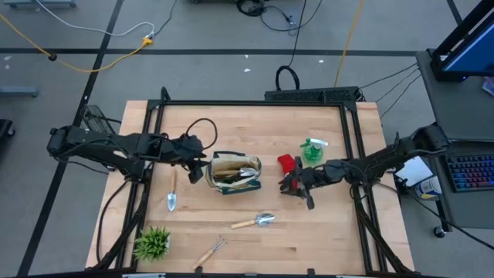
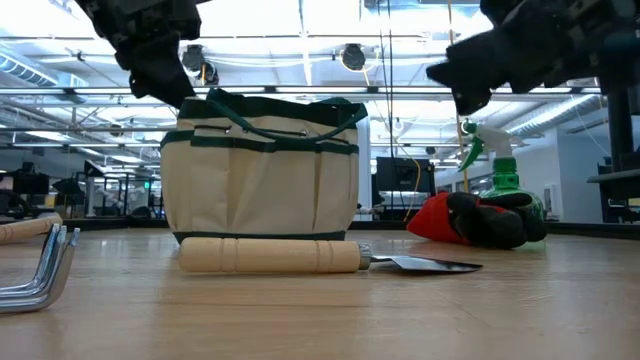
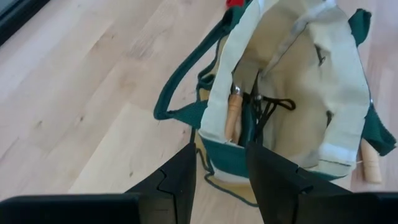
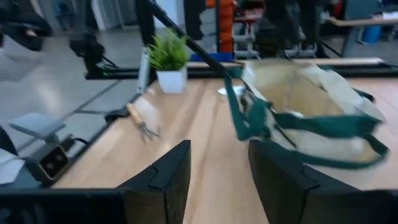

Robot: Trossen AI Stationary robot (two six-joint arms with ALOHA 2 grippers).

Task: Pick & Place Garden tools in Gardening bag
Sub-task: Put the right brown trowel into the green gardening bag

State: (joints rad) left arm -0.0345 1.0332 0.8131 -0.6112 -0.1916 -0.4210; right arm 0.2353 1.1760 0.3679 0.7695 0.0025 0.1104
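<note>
**Supervisor:** What's on the table, biggest thing first?

**Me:** The gardening bag (image 1: 235,173) sits upright at the centre of the high view, cream with green trim, mouth open. My left wrist camera shows a wooden-handled tool (image 3: 232,116) and dark handles already inside it.

**Supervisor:** And your arms?

**Me:** My left gripper (image 1: 199,161) hangs just beside the bag's left edge, fingers parted with nothing between them. My right gripper (image 1: 296,184) is right of the bag, near the red-and-black gloves (image 1: 288,163), also spread and empty.

**Supervisor:** What's still out?

**Me:** The green spray bottle (image 1: 312,149) stands right of centre, just beside the gloves. One trowel (image 1: 172,194) lies left of the bag, blade toward the bottom of the frame. A second trowel (image 1: 255,222) lies below the bag. A small rake (image 1: 209,252) sits at the bottom centre, right of the potted plant (image 1: 152,242) in the lower left.
</note>
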